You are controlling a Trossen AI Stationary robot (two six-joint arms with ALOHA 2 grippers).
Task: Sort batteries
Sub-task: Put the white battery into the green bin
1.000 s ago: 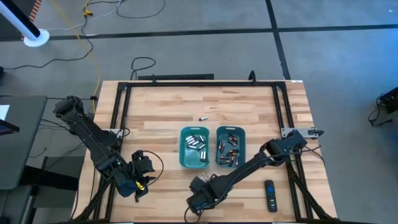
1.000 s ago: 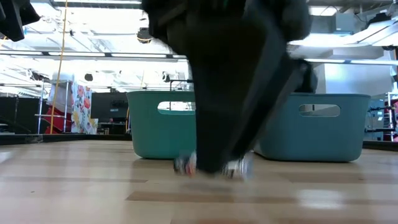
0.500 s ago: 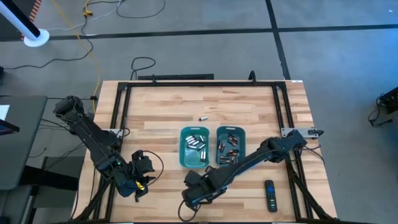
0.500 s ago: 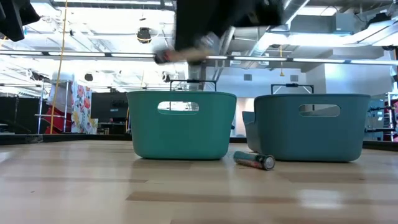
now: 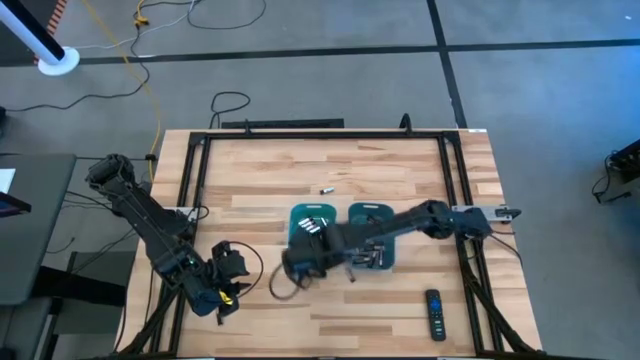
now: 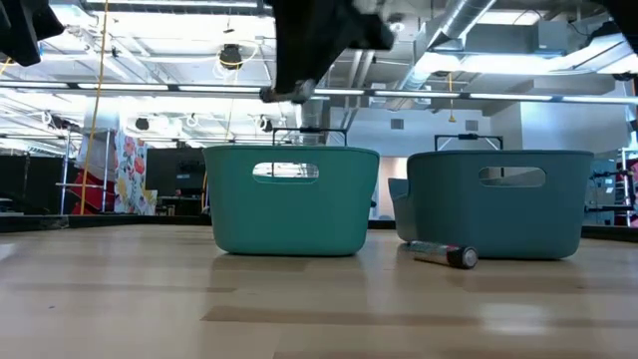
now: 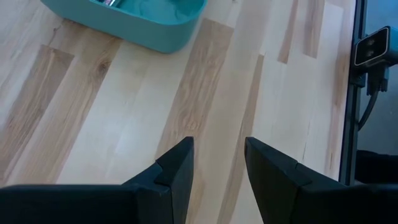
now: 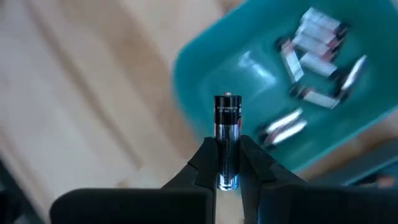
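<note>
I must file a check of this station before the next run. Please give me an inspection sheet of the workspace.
Surface: wooden table, no spills seen.
Job's things: two teal bins holding batteries; loose batteries at and.
Clutter: black remote.
Hands: right hand shut on a silvery battery by the left bin; left hand open, empty, over bare wood.
Cables: black loop, yellow lead on the floor.
Surroundings: nothing seen of people.

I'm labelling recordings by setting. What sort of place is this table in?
Probably a robotics lab or workshop: bare ceiling ducts and pipes show above the teal bins, cables trail over a grey floor, and the wooden table sits inside a black metal frame.
</note>
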